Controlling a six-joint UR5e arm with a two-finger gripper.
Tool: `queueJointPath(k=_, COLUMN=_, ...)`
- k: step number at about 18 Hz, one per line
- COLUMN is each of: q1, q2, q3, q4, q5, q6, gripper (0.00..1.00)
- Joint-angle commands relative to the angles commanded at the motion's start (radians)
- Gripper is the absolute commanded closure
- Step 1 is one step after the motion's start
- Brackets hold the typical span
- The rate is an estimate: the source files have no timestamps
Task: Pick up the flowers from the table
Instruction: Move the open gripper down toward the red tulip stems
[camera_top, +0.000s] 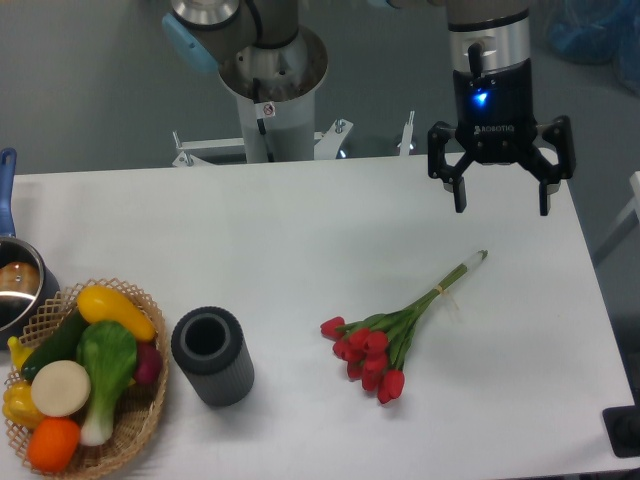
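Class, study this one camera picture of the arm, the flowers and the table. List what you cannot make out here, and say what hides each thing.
- Pot, camera view: cut off by the left edge; its contents show only as a brown, rounded shape.
- Lower vegetables in the wicker basket: covered by those piled on top.
- Inside of the dark ribbed cylinder: in shadow.
- Height of the open claw above the table: one view cannot settle it.
- Binding on the flowers: too small.

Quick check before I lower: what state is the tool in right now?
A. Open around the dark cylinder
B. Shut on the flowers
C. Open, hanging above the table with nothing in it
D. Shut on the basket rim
C: the tool hangs open and empty above the table, with the flowers lying untouched on the white top.
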Motion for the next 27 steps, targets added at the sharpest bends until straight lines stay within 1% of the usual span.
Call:
queueJointPath(k=7, q1=-0.002, q2=-0.006, q3=0.0, q4=0.008, q5=0.0, q6=0.012, gripper=0.0)
queueJointPath(k=14, q1=-0.008, q2=-0.011, q3=-0.037, q4=0.011, q5=-0.003, q6=0.008, gripper=0.0)
queueJointPath(k=17, q1=-0.011, q2=-0.015, q3=-0.063, q4=0.017, q5=-0.006, q6=-0.038, gripper=0.0)
queueJointPath(k=20, q1=-0.028, q2=-0.044, q3=-0.086, q4=0.02, q5=-0.006, q6=-0.037, gripper=0.0)
queueJointPath(k=24, q1=-0.075, q2=-0.116, q3=-0.091, q4=0.021, q5=-0.002, q6=-0.032, gripper=0.0)
queueJointPath(k=27, q1=-0.094, q2=-0.156, q3=-0.092, q4=0.017, q5=0.0, q6=-0.034, gripper=0.0)
